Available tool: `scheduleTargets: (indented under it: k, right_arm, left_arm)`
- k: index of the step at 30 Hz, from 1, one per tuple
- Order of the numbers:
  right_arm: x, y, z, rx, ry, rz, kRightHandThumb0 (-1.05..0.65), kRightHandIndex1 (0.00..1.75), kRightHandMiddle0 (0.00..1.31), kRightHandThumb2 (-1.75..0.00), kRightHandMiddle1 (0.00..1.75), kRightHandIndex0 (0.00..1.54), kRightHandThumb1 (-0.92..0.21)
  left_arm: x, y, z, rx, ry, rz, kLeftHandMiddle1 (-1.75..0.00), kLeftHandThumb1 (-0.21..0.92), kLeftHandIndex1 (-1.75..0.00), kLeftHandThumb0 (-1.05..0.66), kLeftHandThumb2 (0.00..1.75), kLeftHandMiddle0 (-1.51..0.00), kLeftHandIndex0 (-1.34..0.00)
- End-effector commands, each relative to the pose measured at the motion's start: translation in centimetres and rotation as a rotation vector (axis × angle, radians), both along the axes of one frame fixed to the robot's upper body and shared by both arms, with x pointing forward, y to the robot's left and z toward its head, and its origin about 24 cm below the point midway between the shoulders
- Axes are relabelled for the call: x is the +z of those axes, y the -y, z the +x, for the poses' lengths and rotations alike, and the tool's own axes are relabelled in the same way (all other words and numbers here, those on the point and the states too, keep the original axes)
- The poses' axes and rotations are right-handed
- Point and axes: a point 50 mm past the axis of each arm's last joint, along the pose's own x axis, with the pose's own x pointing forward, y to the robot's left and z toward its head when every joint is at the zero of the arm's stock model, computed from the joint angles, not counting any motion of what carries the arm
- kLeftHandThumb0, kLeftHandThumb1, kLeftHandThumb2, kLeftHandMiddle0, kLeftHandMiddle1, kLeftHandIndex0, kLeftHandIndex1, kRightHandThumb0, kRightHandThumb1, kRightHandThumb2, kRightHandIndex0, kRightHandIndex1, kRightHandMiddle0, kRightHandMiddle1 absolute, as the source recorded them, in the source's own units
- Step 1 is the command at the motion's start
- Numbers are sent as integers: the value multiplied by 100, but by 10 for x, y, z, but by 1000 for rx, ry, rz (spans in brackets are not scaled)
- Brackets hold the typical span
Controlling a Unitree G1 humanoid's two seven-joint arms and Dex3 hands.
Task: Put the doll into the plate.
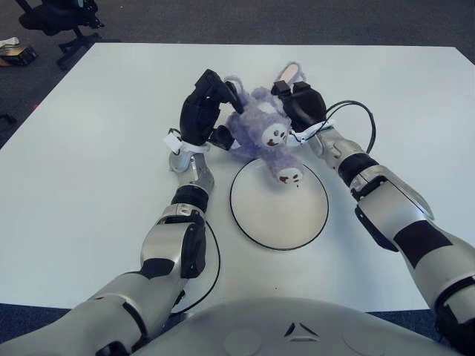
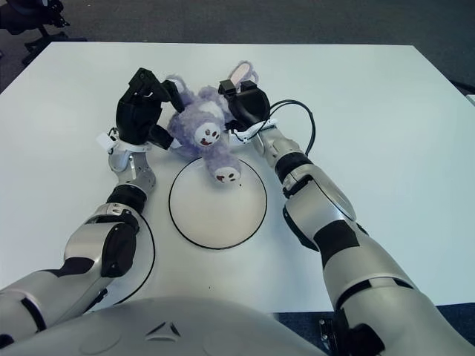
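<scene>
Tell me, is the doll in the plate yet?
Mostly out. The doll is held by the right hand behind the plate; only one foot overlaps the far rim.

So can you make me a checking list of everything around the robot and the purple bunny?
Surface: white table, bare where visible.
Job's things: purple doll held by the right hand at the far rim of the white plate; one foot hangs over the plate.
Clutter: nothing seen.
Hands: left hand is beside the doll, right hand grips it.
Cables: black cable loops by the right wrist; another by the left forearm.
Surroundings: dark carpet, office chair at far left.
</scene>
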Motion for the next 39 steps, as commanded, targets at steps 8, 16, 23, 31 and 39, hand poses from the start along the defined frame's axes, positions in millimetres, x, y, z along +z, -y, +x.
scheduleTargets:
  k: [8,16,23,31,39]
  right_arm:
    - [-10,22,2,-154,-130,-43,38,174,53,-105,175,45,-52]
    - [-7,25,5,-216,-152,-115,41,175,56,-107,175,46,-51]
    - [-1,28,7,-243,-196,-178,42,175,57,-108,175,47,-49]
    - [5,30,8,-281,-243,-201,42,175,57,-109,175,48,-48]
    - [7,32,10,-336,-288,-193,42,175,58,-111,175,49,-47]
  left_arm:
    - [-25,1,-8,-15,-111,-61,-175,13,-174,0,154,-74,-52]
    - [-25,1,-8,-2,-118,-87,-175,13,-173,0,153,-74,-54]
    - [-24,1,-8,23,-127,-102,-175,14,-171,0,151,-73,-54]
    - [-23,2,-9,48,-121,-90,-175,16,-169,0,148,-71,-54]
    - [-12,1,-17,130,37,57,-175,32,-148,0,122,-60,-56]
